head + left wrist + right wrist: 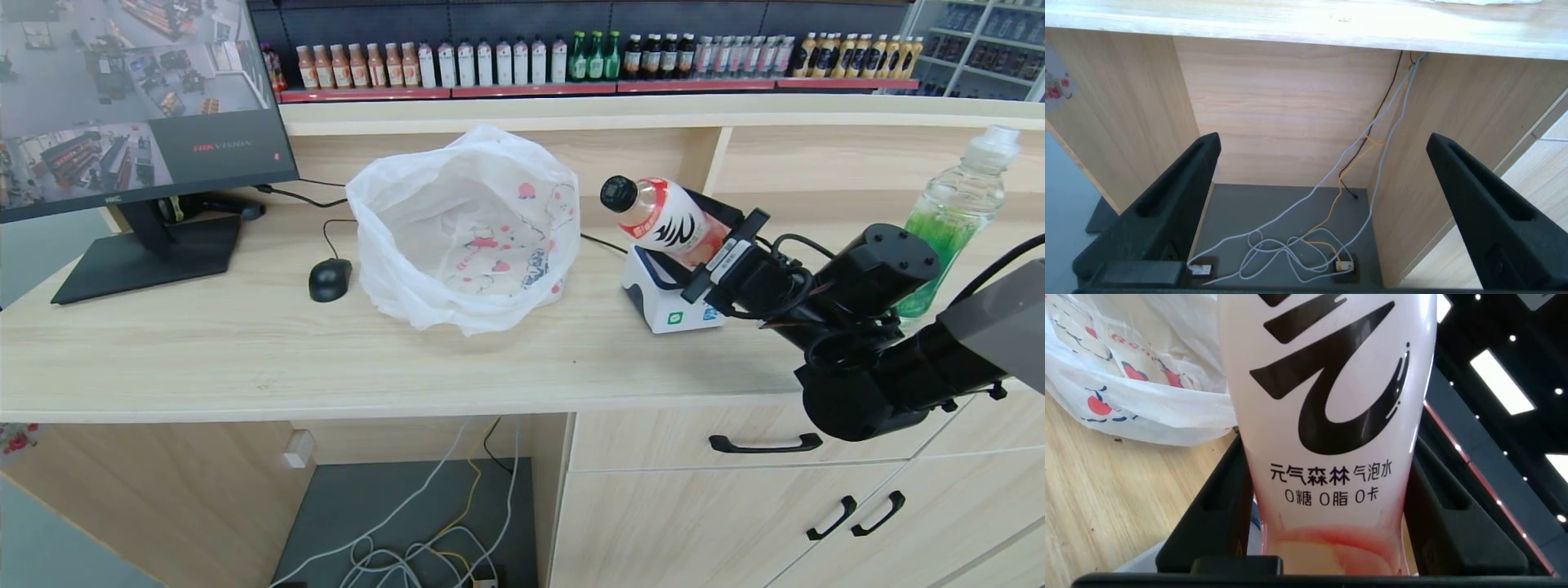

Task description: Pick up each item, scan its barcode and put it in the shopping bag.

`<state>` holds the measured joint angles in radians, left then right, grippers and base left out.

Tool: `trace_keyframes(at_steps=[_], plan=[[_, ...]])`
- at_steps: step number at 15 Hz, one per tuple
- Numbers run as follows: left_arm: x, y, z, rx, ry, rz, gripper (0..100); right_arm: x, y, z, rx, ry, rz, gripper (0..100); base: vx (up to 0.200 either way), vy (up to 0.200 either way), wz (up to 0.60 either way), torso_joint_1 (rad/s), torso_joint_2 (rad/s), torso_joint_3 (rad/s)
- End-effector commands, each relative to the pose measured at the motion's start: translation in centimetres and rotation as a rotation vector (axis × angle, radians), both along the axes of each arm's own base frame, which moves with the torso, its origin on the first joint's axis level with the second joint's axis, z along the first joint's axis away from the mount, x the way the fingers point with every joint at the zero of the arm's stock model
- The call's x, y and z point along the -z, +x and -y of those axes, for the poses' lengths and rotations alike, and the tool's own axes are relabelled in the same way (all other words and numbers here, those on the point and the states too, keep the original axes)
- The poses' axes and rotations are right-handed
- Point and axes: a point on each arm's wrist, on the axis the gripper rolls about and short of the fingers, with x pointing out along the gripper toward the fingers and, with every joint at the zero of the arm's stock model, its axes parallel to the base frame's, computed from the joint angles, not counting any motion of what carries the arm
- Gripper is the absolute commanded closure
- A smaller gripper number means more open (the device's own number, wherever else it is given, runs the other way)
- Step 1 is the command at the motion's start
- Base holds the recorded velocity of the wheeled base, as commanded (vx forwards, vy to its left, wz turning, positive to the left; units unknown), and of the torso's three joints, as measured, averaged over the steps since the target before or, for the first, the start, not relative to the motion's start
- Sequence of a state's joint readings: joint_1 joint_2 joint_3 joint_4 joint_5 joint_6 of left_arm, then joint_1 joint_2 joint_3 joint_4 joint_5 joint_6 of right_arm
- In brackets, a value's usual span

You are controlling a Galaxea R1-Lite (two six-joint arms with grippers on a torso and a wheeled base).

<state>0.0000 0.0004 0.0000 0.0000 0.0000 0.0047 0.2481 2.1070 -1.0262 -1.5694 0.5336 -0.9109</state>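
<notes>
Two bottles share the desk [245, 351]: a pink drink bottle [665, 219] with a black cap and a green-tinted bottle [951, 212] with a white cap. The right tool [712, 249] is clamped on the lower body of the pink drink bottle, holding it tilted with its cap toward 10 o'clock, just above the white-and-blue barcode scanner [671, 309]; whether bottle and scanner touch cannot be told. In the right wrist view the black fingers [1212, 518] flank the bottle on both sides, and its label with a bold black brush mark faces the camera. The shopping bag [384, 245], white plastic with red prints, stands open at the middle of the desk, at 9 o'clock from the scanner and near it. The green-tinted bottle stands upright at 3 o'clock from the scanner, well apart from the bag. A black mouse [330, 279] lies just beside the bag at its 9 o'clock, with a monitor [122, 98] farther out toward 10 o'clock. The left tool [1323, 147] hangs slightly above desk level with its two fingers wide apart and nothing between them, facing the kneehole where white and yellow cables [1290, 237] lie on the dark floor [1257, 212]
</notes>
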Motion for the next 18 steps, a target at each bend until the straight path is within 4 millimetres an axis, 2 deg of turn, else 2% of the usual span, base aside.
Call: trace_keyframes(at_steps=[1, 5, 9, 14, 18], plan=[[0.0, 0.0, 0.0, 0.000, 0.000, 0.000, 0, 0.0, 0.0, 0.0, 0.000, 0.000, 0.001, 100, 0.000, 0.000, 0.00, 0.000, 0.00, 0.000], [0.0, 0.0, 0.0, 0.000, 0.000, 0.000, 0, -0.3, -0.2, 0.0, -0.003, 0.005, 0.004, 100, 0.000, 0.000, 0.00, 0.000, 0.00, 0.000], [0.0, 0.0, 0.0, 0.000, 0.000, 0.000, 0, -2.1, -1.4, 0.3, -0.008, 0.034, 0.027, 100, 0.000, 0.000, 0.00, 0.000, 0.00, 0.000], [0.0, 0.0, 0.0, 0.000, 0.000, 0.000, 0, -5.3, -4.0, 1.0, -0.007, 0.097, 0.064, 100, 0.000, 0.000, 0.00, 0.000, 0.00, 0.000], [0.0, 0.0, 0.0, 0.000, 0.000, 0.000, 0, -6.4, -6.9, 1.9, 0.014, 0.170, 0.021, 100, 0.000, 0.000, 0.00, 0.000, 0.00, 0.000]])
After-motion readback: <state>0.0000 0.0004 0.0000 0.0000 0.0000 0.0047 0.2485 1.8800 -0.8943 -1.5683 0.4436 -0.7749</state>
